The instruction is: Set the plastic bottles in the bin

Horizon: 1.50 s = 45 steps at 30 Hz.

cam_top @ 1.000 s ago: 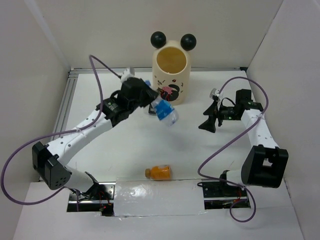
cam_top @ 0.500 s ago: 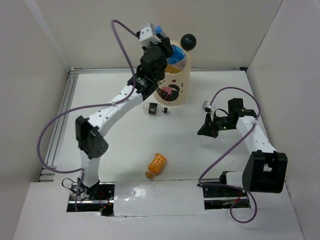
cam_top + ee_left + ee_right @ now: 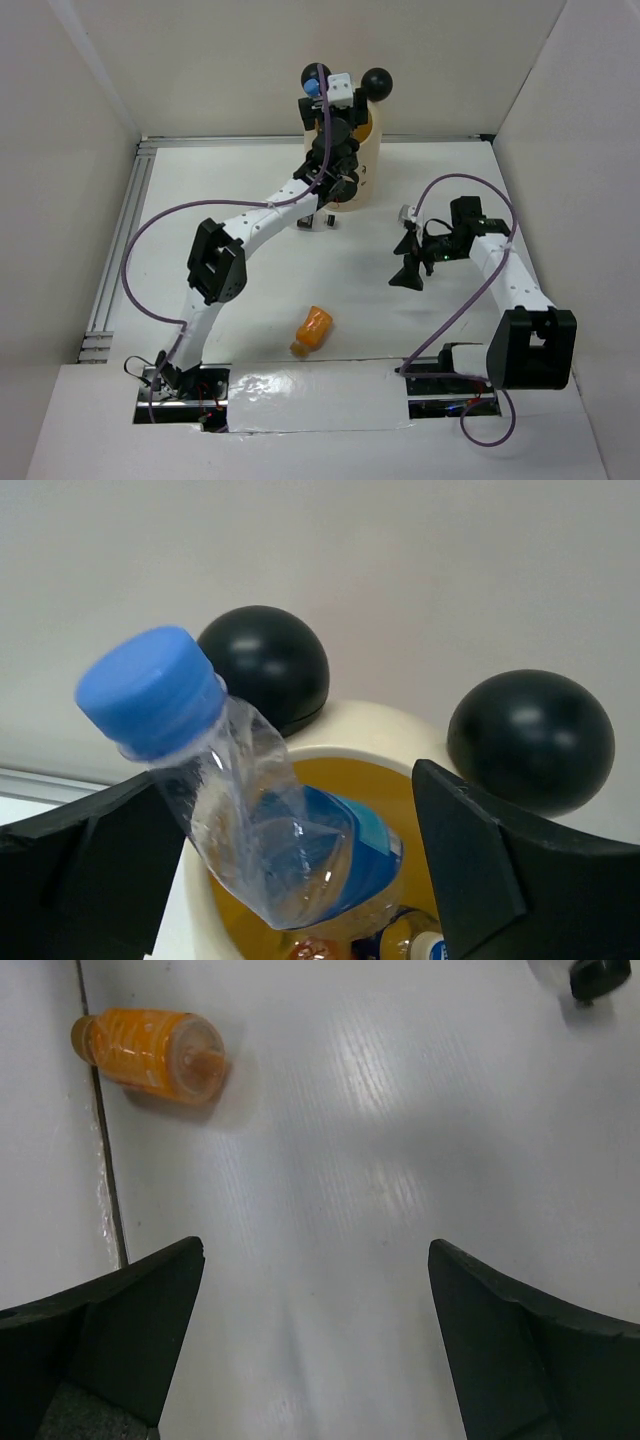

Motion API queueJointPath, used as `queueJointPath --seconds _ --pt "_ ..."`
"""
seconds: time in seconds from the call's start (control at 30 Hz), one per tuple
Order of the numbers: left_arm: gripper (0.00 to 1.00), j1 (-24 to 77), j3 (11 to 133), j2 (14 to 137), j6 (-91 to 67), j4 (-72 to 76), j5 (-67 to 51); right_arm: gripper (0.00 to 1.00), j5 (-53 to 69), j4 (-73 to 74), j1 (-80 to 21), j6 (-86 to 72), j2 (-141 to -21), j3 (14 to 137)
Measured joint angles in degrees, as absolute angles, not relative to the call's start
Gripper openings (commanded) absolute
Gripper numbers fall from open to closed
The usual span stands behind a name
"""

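Observation:
The bin [image 3: 366, 178] stands at the back, a cream cylinder with black ball ears [image 3: 376, 83]. My left gripper [image 3: 335, 100] hangs over its mouth, open. In the left wrist view a clear bottle with a blue cap and blue label [image 3: 290, 850] tilts between the wide jaws, its base inside the bin's rim [image 3: 350, 730] and a gap beside it. More bottles [image 3: 410, 942] lie below it. An orange bottle [image 3: 314, 328] lies near the front edge. A small black-labelled bottle [image 3: 318, 220] lies by the bin's foot. My right gripper [image 3: 408, 272] hovers open and holds nothing.
The right wrist view looks down on white table with the orange bottle [image 3: 150, 1055] at upper left beside a seam. A black cap [image 3: 600, 977] shows at the top right corner. White walls close in the table on three sides.
My left arm has reached further over the bin and its jaws have opened, letting the blue-labelled bottle drop into the mouth. The right gripper has shifted slightly toward the front left.

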<state>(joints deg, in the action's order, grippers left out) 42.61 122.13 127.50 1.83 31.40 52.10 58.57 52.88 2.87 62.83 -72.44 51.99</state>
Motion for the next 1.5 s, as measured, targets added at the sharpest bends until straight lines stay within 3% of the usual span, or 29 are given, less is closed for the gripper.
queueJointPath --seconds 0.17,0.33,0.37,0.4,0.5,0.57,0.67,0.83,0.97,1.1,1.13,1.27,1.37,1.5 --pt "1.0 44.58 116.84 121.27 5.43 31.9 52.45 1.0 60.36 53.95 -4.54 73.49 -72.47 52.62" --pt "0.98 51.96 100.79 102.89 10.24 33.04 55.44 0.99 61.93 52.51 -14.02 86.59 -72.69 52.62" --pt "0.94 53.28 95.68 96.99 9.3 31.16 56.25 0.98 61.58 51.44 -16.75 88.25 -72.97 52.62" --pt "0.8 53.49 94.52 95.83 8.25 28.21 57.56 0.98 61.23 50.65 -19.97 89.84 -73.45 52.84" --pt "0.74 51.94 78.46 73.84 -4.4 15.31 59.13 0.96 58.63 48.9 -29.17 93.84 -76.49 54.13" --pt "0.8 48.56 69.6 61.78 -16.32 2.04 60.69 0.96 55.9 48.12 -35.81 96.14 -79.24 54.89" --pt "0.98 47.05 61.43 48.9 -33.32 -17.85 61.23 0.96 51.9 47.13 -43.57 97.89 -82.19 55.33" --pt "1.0 47.07 54.3 40.16 -55.59 -42.41 57.98 0.95 45.06 46.35 -54.39 97.97 -88.44 59.24" --pt "1.0 47.07 52.47 39.16 -64.84 -52.05 55.11 0.93 39.48 43.81 -59.27 93.76 -92.53 60.03" --pt "1.0 47.07 52.36 39.13 -69.28 -55.33 53.08 0.79 32.84 38.22 -61.98 87.35 -96.53 59.57" --pt "1.0 47.07 52.34 39.16 -69.76 -55.72 52.56 0.61 31.31 36.99 -62.22 86.15 -97.34 59.33" --pt "1.0 47.07 51.7 39.24 -71.09 -55.46 50.68 0.25 27.77 33.74 -62.48 81.93 -98.06 58.89" --pt "1.0 47.07 50.46 39.57 -71.2 -54.76 49.56 0.15 26.72 34.76 -61.84 80.36 -98.06 60.25" --pt "1.0 47.07 49.58 40.88 -70.81 -52.23 48.47 0.13 27.2 38.06 -57.32 76.95 -97.47 68.95"
